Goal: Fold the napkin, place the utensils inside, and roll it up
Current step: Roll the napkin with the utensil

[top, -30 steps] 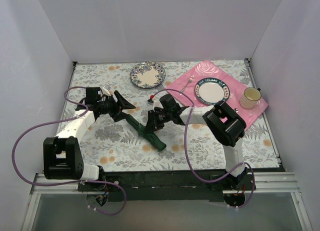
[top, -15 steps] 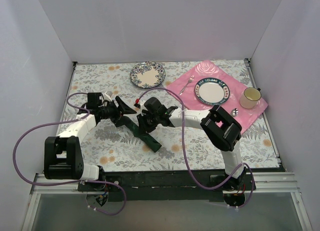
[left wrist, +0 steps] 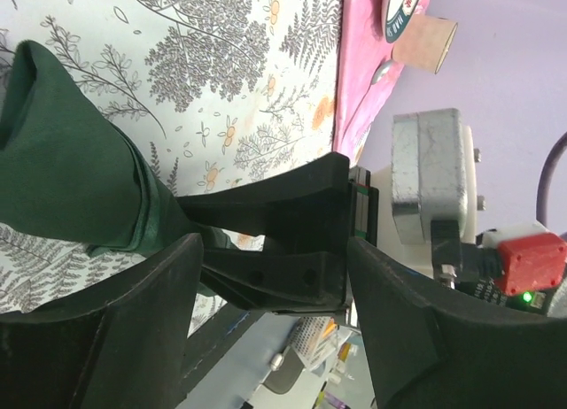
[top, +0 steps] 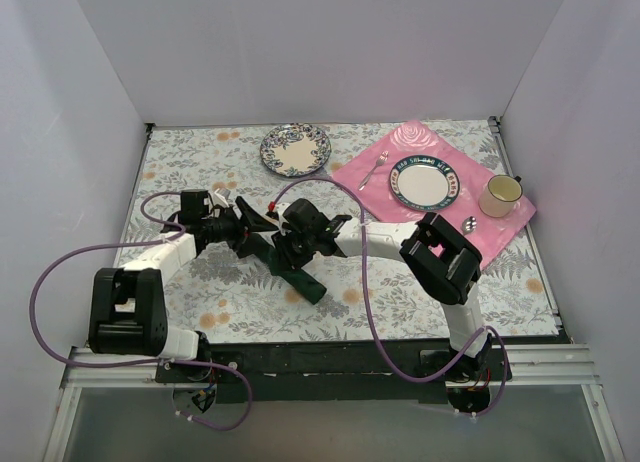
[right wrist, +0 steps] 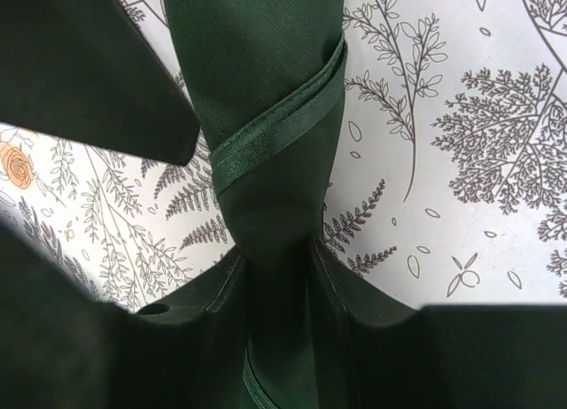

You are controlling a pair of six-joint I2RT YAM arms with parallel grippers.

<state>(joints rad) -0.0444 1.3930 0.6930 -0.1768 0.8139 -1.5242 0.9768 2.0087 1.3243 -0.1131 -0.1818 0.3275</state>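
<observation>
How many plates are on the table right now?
2. One plate sits on the table at back centre; the second plate lies on the pink placemat at back right. None appears hidden.

The napkin (top: 306, 283) is a plain dark green cloth, rolled up into a narrow, soft tube. It lies flat on the flower-printed tabletop (top: 420, 292), slanting from upper left to lower right in the top view, near the middle of the front half. Close up, a stitched hem edge (right wrist: 282, 130) winds diagonally across the roll, which narrows to a twisted waist just below it.
</observation>
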